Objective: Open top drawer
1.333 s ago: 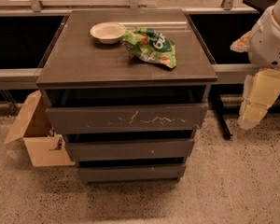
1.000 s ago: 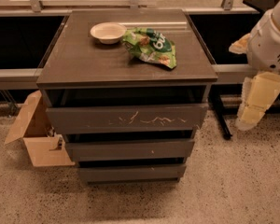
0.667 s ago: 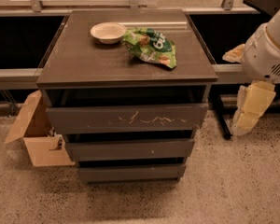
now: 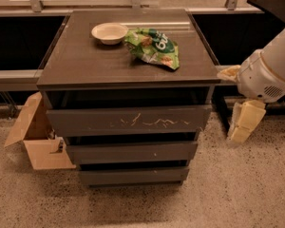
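Note:
The top drawer [image 4: 85, 120] is the tallest dark grey front of the cabinet, with pale scratch marks near its centre. A dark gap shows between it and the cabinet top [image 4: 85, 65]. Two narrower grey drawer fronts [image 4: 130, 152] sit below it. My gripper [image 4: 241, 123], cream coloured, hangs below the white arm [image 4: 270, 65] to the right of the cabinet, level with the top drawer and apart from it. It holds nothing that I can see.
A white bowl [image 4: 109, 32] and a green snack bag [image 4: 154, 45] lie on the cabinet top. An open cardboard box [image 4: 35, 137] stands on the speckled floor to the cabinet's left. Dark low shelving runs behind on both sides.
The arm and gripper have moved a little to the left and down, toward the cabinet's side. The drawers, bowl and bag have not moved.

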